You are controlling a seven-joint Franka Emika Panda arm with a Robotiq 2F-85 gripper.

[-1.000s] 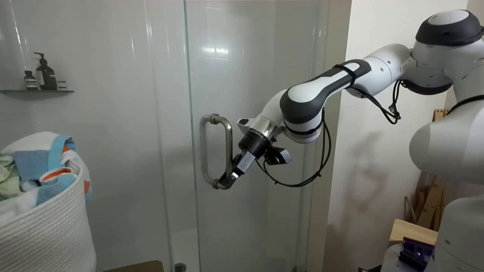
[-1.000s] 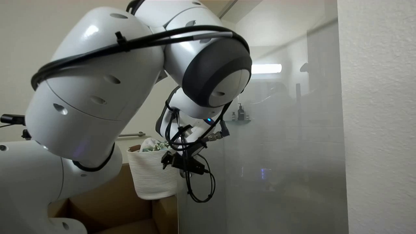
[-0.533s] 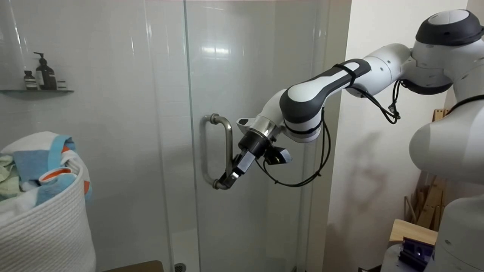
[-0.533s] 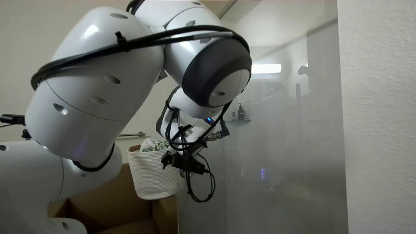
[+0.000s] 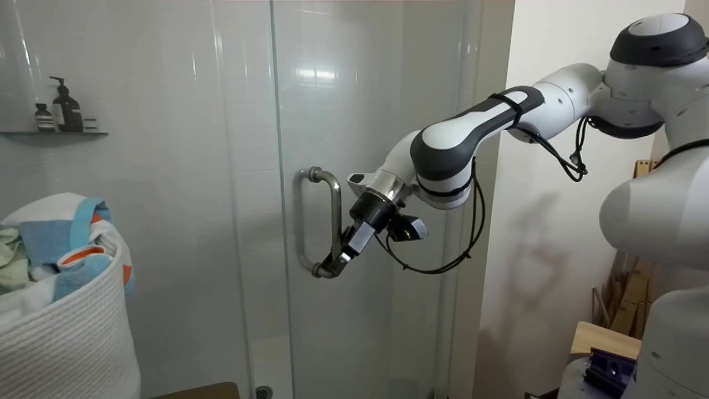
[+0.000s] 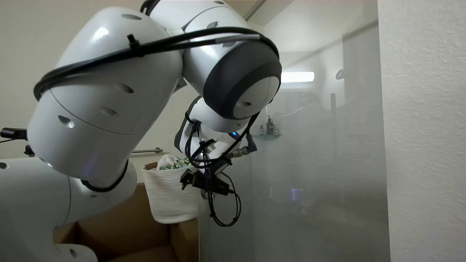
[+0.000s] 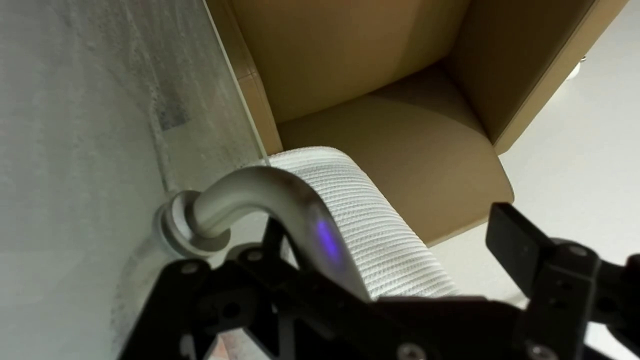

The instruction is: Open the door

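Note:
The door [image 5: 360, 116] is a tall clear glass panel in both exterior views [image 6: 313, 218]. It shows no clear gap at its edge. Its silver D-shaped bar handle [image 5: 335, 205] stands upright. My gripper [image 5: 337, 261] is at the handle's lower end, pointing down towards the glass. In the wrist view the handle [image 7: 280, 190] passes between the widely spread fingers of the gripper [image 7: 395, 240]. It lies close to the left finger, which is partly hidden behind it. The right finger is well apart from the bar. In an exterior view cables and the wrist camera hide the fingers.
A white woven basket [image 5: 66, 343] with towels stands beside the door, and shows in the wrist view [image 7: 360, 220]. A brown armchair [image 7: 410, 150] is under it. A glass shelf [image 5: 55, 133] with bottles is inside the shower. A wall [image 5: 554, 233] stands beside the door's far side.
The upper arm has shifted very slightly left and up in an exterior view. The handle and gripper have barely moved.

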